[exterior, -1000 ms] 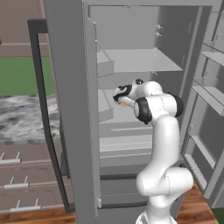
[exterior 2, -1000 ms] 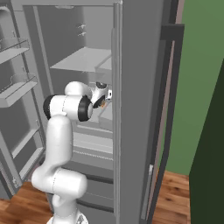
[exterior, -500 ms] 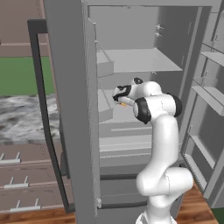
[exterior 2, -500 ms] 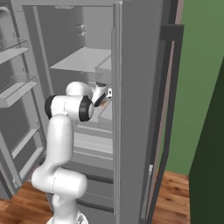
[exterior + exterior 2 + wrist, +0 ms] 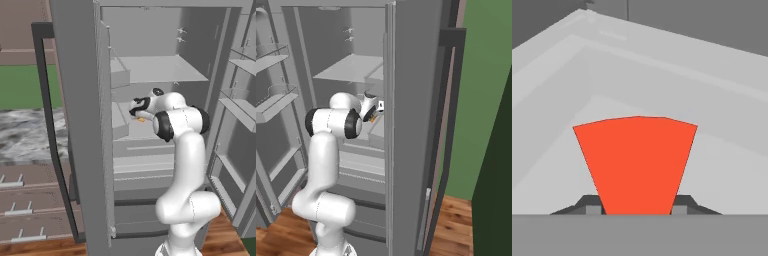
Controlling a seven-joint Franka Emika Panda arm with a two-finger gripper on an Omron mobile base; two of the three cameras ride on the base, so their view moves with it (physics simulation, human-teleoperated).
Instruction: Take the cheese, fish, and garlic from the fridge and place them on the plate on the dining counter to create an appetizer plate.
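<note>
Pincer (image 5: 637, 209) fingertips mostly hidden beside the cheese (image 5: 636, 162).

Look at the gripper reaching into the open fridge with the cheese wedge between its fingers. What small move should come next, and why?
Probably a short lift, then draw straight back out. In the hand view the cheese sits between the fingers of the gripper, which appear closed on its sides. It is inside the fridge, so it must clear the shelf before going to the plate.

One cheese (image 5: 636, 165); one fridge (image 5: 150, 75); one gripper (image 5: 637, 207); two fingertips (image 5: 593, 208).
</note>
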